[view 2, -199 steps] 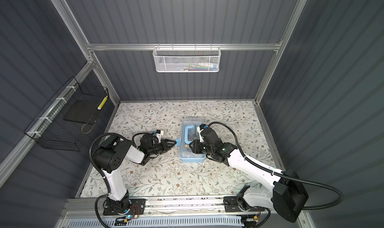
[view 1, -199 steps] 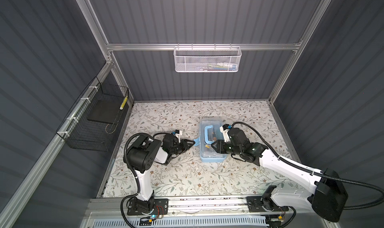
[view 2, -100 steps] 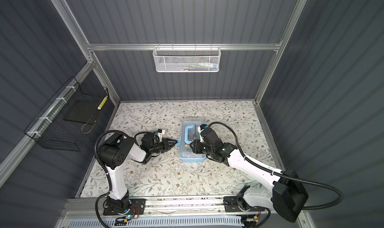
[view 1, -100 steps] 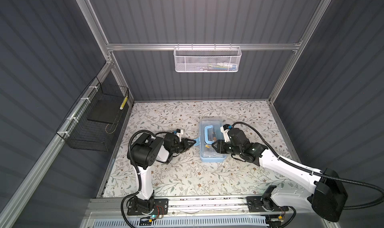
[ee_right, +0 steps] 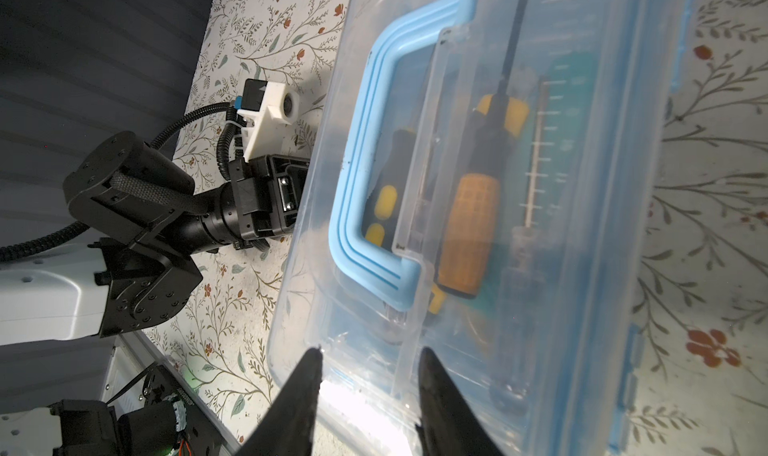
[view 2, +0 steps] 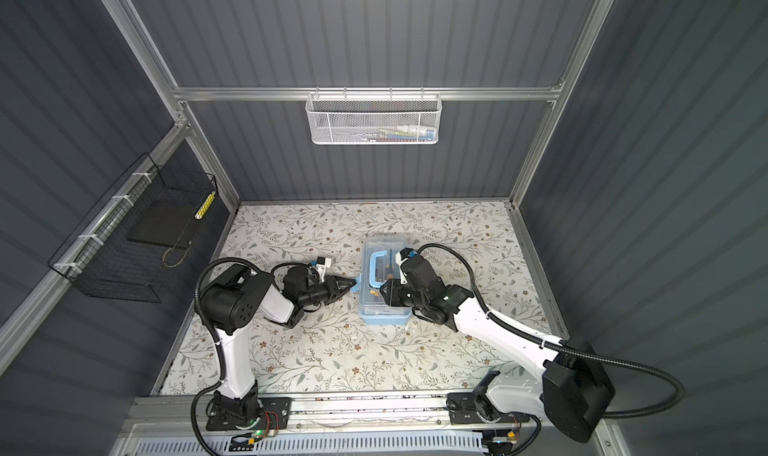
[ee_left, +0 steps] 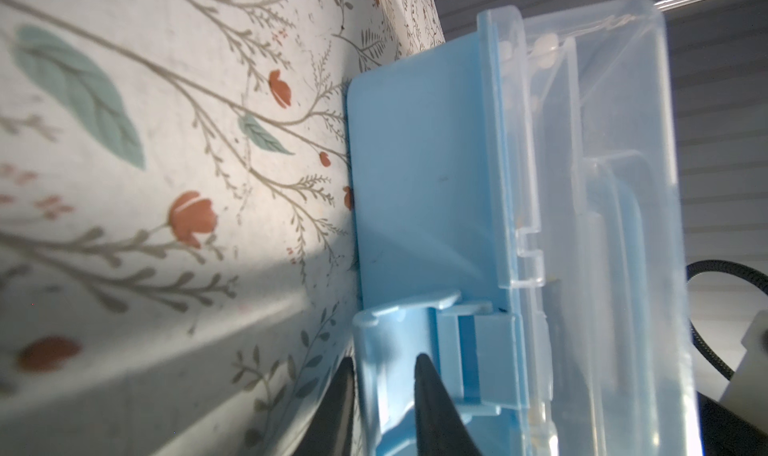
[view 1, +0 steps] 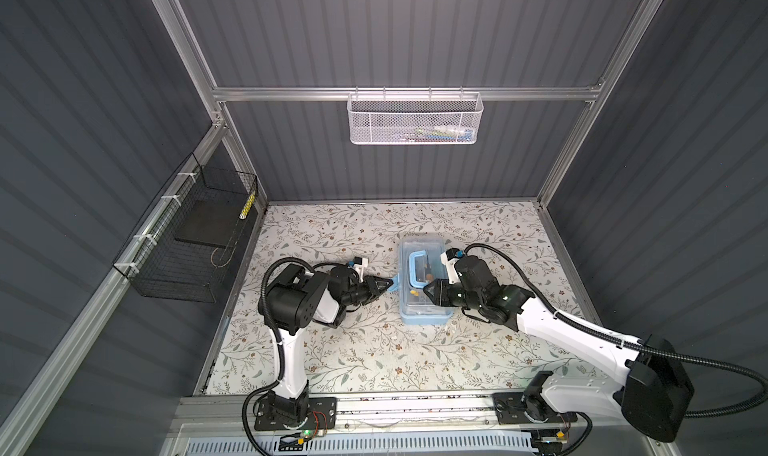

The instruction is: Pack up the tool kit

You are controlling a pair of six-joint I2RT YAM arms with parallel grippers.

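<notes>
1. The tool kit box [view 1: 420, 246] lay flat near the middle of the floral surface [view 1: 332, 350]. Its clear lid [ee_right: 582, 184] was down, and the arched handle [ee_right: 351, 175] was folded flat on top.
2. Yellow-black screwdrivers [ee_right: 469, 225] showed through the lid, lying under and beside the handle. No tool could be made out outside the box.
3. The left gripper [view 1: 384, 284] was low against the box's left long side. Its fingertips were still closing around the light-blue side latch [ee_left: 395, 337], one on each side. The latch stood out from the box wall and was judged not yet snapped home.
4. The right gripper [ee_right: 368, 354] was over the lid, toward the end of the box nearest the arm bases. Its fingers were partly spread and held nothing. Whether the tips touched the lid could not be confirmed.
5. Step in hand, as judged: packing was finished and the box was being fastened shut, beginning with the left-side latch.
6. Next move, as judged: swing the latch up over the lid's rim and press until it hooks, with the right gripper bearing down on the lid so the box neither lifts nor slides. The latch on the opposite side could not be assessed and needs checking.
</notes>
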